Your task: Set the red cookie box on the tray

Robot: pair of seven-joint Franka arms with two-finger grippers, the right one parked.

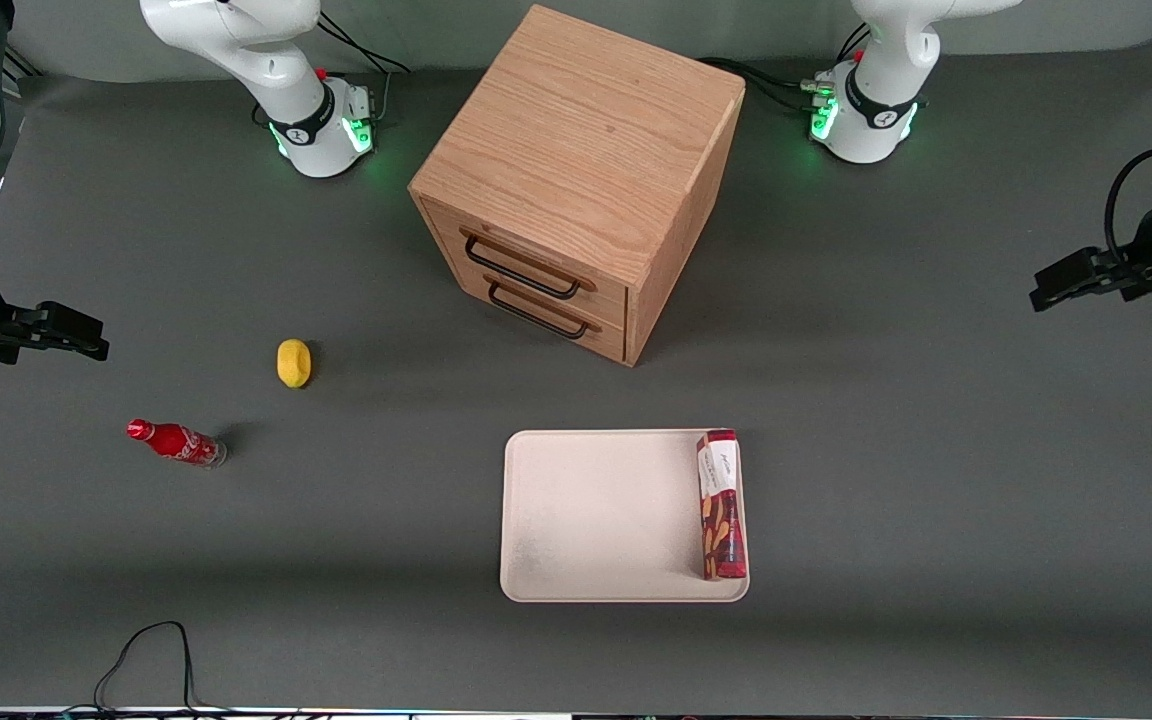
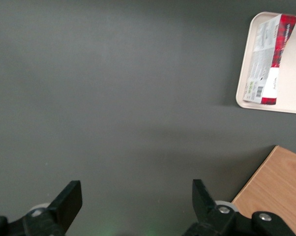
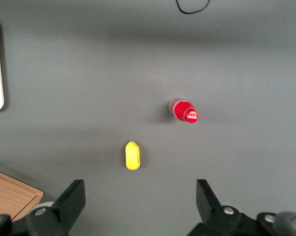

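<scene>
The flat, elongated red cardboard cookie box (image 1: pixel 722 505) lies on the large cream-white rectangular tray (image 1: pixel 596 520), pressed along the rim at the working arm's end, its long side parallel to that edge. The left arm's black two-finger gripper (image 1: pixel 1071 280) hangs above bare table well apart from the tray, its fingers (image 2: pixel 69 199) spread wide with nothing between them.

The placement looks done, so little risk seems left. The box sits right against the low rim (I cannot tell whether it rests flat on the floor or tilts on the lip), and light cardboard could slide or tip off if the tray were knocked. An arm sweep low over that edge would be the likeliest cause.

The box has crisp folded edges, a white band at the end farther from the front camera, and printed golden-brown cookies. The tray is matte and smooth, with rounded corners. The table (image 1: pixel 936 450) is covered in a dull dark-grey mat.
</scene>
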